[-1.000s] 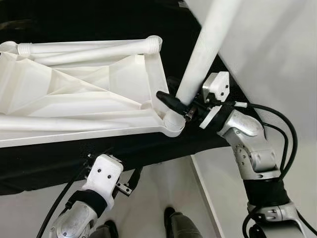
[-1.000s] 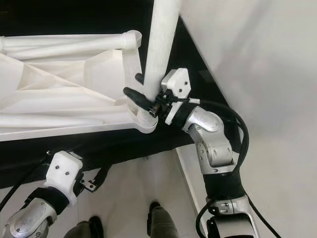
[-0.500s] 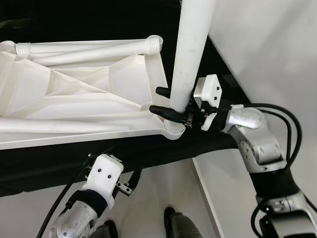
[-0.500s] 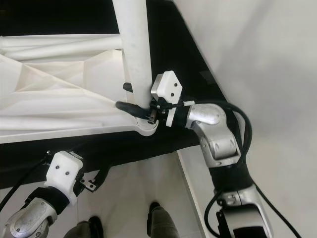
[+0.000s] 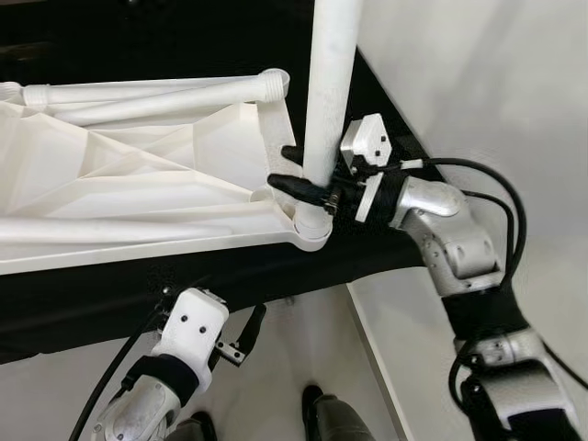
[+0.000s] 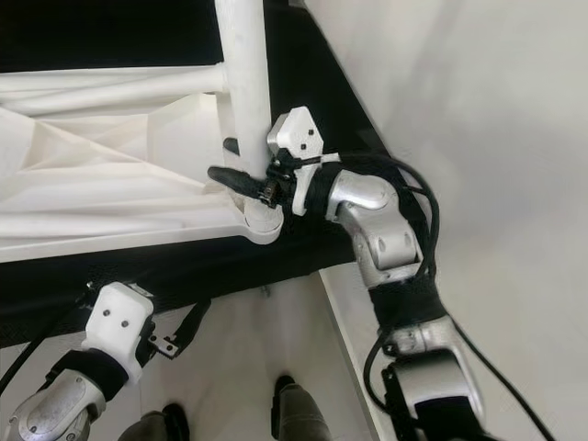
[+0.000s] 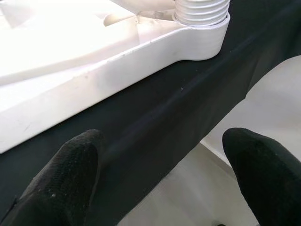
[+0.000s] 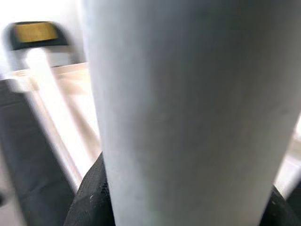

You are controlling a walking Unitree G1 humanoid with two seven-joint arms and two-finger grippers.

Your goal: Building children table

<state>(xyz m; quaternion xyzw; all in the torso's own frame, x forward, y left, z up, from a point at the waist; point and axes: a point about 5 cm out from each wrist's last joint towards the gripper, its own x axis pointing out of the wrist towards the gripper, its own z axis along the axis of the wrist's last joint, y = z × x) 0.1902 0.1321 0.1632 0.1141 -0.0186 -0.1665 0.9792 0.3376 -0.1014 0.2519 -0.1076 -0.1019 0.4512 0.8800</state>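
Leg: the white table leg [image 5: 326,101] is gripped low by the right gripper [image 5: 308,175], long axis upright over the corner socket [image 5: 312,230].
Tabletop: the upturned tabletop [image 5: 138,197] lies on the black worktop [image 5: 230,276], socket at its near right corner.
Left gripper [image 7: 164,174]: jaws are held wide, empty, below the worktop's near edge.
Nearer arm: right.

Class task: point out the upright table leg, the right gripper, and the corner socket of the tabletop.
table leg [image 5: 326,83], left eye view, on its shaft.
right gripper [image 5: 292,170], left eye view, between its fingertips.
corner socket [image 7: 202,35], left wrist view, on its outer wall.
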